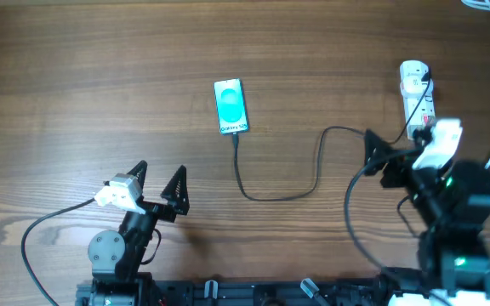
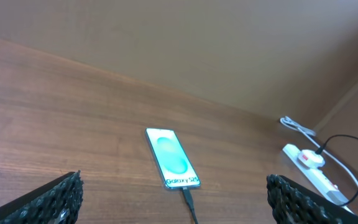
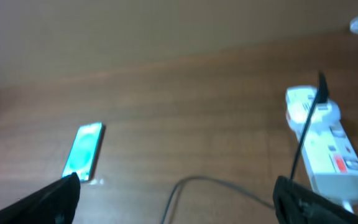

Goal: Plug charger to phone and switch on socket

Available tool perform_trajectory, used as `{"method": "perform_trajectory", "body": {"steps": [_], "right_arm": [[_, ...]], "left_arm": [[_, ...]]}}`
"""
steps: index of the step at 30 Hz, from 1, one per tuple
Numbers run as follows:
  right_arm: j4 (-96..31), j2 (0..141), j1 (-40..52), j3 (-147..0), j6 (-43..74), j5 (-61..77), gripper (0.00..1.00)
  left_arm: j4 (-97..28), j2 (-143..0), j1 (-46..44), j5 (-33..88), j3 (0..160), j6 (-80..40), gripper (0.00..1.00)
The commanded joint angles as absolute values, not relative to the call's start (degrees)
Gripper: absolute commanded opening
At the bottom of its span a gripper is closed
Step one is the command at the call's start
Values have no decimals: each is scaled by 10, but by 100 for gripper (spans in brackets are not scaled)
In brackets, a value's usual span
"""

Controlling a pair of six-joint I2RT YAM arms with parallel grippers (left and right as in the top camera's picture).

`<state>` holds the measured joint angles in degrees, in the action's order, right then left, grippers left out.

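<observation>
Tabletop (image 1: 100, 76) of brown wood grain shows in every view. Only the overhead camera shows both arms. The left arm rises from the near edge, and the left gripper (image 1: 160, 170) aims away toward the phone, with its jaws spread wide and holding nothing. The right arm stands at the near right, and the right gripper (image 1: 379, 160) points left just beside the socket's near end, its jaws likewise released and empty.

The socket (image 1: 415, 95) is a white power strip lying at the far right. The right wrist view shows its red-marked switch (image 3: 339, 163) and a black plug standing in the round outlet end.

The phone (image 1: 230, 106) lies flat near the table's middle, well apart from both grippers. Its screen is turquoise with white edges. The left wrist view makes its small dark lettering readable at the near end.

The charger (image 1: 279, 194) is a thin black cable that loops from the socket to the phone's near edge. Its tip (image 2: 186, 196) touches that edge, but whether it is seated I cannot tell.
</observation>
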<state>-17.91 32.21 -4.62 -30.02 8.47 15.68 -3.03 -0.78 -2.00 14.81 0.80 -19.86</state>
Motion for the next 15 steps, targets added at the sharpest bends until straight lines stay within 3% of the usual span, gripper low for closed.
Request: {"method": "perform_trajectory", "body": {"steps": [1,7,15], "right_arm": [[-90,236,-43,-186,77,187,100],[40,123,-43,-59,86,206,100],[66,37,-43,-3,91,198,100]], "left_arm": [[-30,-2,-24,145,3,-198,100],[-30,-2,-24,145,3,-198,100],[-30,-2,-24,145,3,-198,100]]}}
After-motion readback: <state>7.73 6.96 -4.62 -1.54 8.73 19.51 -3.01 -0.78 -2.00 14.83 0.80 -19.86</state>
